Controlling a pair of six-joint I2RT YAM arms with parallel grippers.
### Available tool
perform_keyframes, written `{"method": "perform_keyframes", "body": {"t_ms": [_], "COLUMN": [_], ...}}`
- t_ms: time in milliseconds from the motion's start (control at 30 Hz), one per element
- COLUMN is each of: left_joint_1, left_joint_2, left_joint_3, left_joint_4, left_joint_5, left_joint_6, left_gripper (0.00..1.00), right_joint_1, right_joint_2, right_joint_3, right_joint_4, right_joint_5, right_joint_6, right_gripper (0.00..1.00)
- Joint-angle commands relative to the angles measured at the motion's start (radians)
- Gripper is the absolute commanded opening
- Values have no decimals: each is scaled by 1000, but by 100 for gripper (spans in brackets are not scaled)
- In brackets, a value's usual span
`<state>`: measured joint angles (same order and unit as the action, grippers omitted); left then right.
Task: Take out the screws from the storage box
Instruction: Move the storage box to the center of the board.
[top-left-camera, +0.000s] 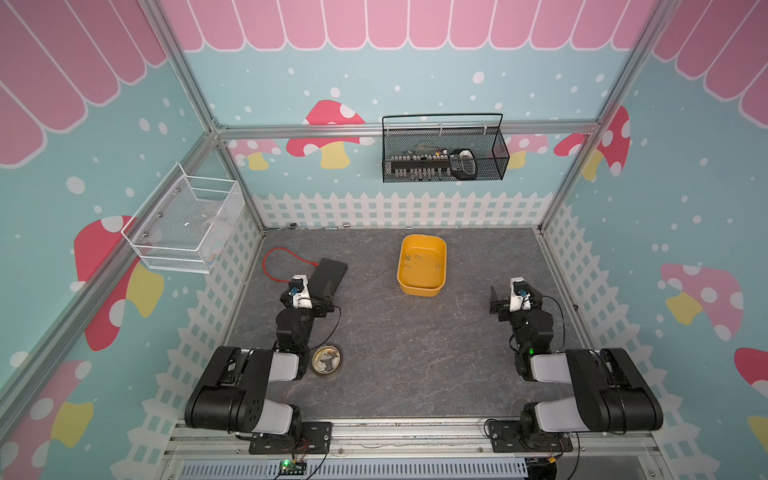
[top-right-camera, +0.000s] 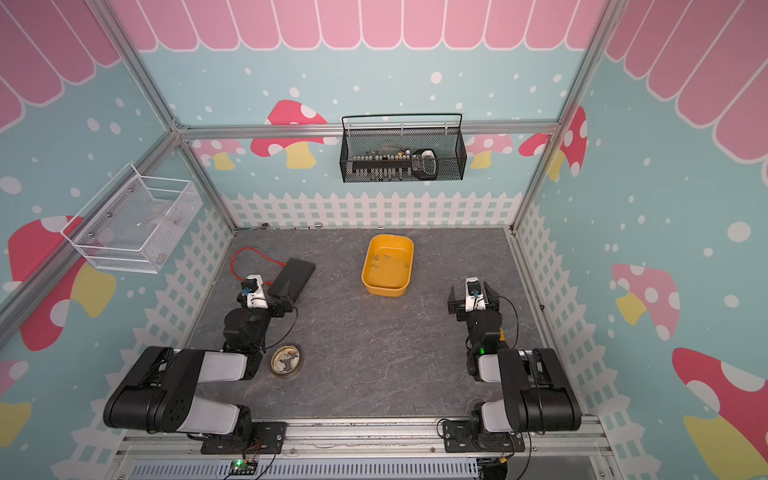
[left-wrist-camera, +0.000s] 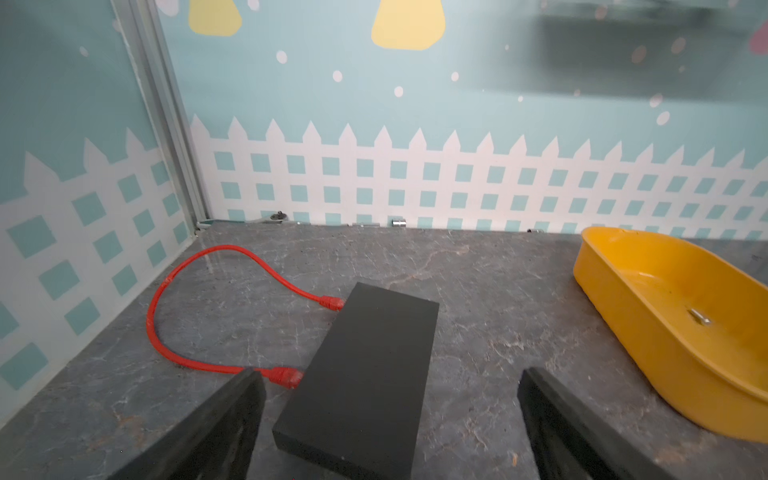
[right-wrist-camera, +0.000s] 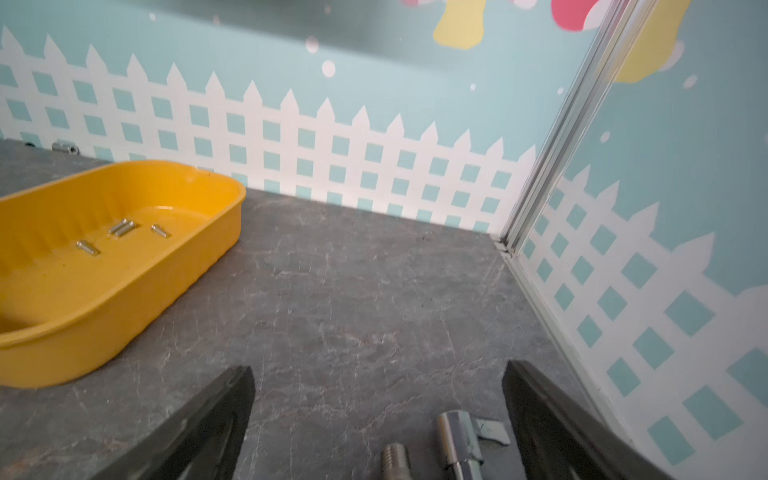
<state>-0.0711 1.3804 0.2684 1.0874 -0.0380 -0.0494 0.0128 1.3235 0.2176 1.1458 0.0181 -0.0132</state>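
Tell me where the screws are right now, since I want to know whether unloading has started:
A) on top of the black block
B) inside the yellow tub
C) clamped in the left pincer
B: the screws lie loose on the floor of the yellow storage box, and the left pincer stands open, holding nothing.

Resting pose: left arm (top-left-camera: 245, 386) and right arm (top-left-camera: 598, 386) folded at their bases, forearms reaching forward; left gripper (left-wrist-camera: 390, 374) and right gripper (right-wrist-camera: 378, 368) with fingers (right-wrist-camera: 208, 424) spread wide apart, nothing held between them.
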Motion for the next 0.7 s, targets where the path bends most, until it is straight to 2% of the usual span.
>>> {"method": "perform_keyframes", "body": {"t_ms": [0,67,133,200,300,433,533,667], "left_joint_1": [-46,-59,-74,-107,-200,-314,-341,-382], "left_joint_2": [-88,-102,-98,-81,-45,16,95,171], "left_joint_3": [119,183,236,263,327,418,489,541], "left_joint_4": [-233,-333,-407,-411,-472,-532,-562,-594], "left_joint_5": [-98,-92,-52,-8,-20,-7,15,9], "left_joint_6": [-24,-98,-189,-212,-229,-292,-344,-376], "left_gripper": [99,99,99,99,99,99,98,98], "right_joint_1": [-5,-6,-5,1,30,85,119,146], "right_joint_2": [-125,-123,-60,35,200,392,526,635], "right_joint_3": [112,215,340,483,657,832,971,1074], "right_joint_4": [-216,-336,-469,-605,-761,-870,-970,-1039], "right_joint_5": [-26,-102,-170,-266,-303,-357,-365,-387], "right_joint_6": [57,120,210,269,333,340,326,313], "right_gripper": [100,100,99,96,92,88,87,84]}}
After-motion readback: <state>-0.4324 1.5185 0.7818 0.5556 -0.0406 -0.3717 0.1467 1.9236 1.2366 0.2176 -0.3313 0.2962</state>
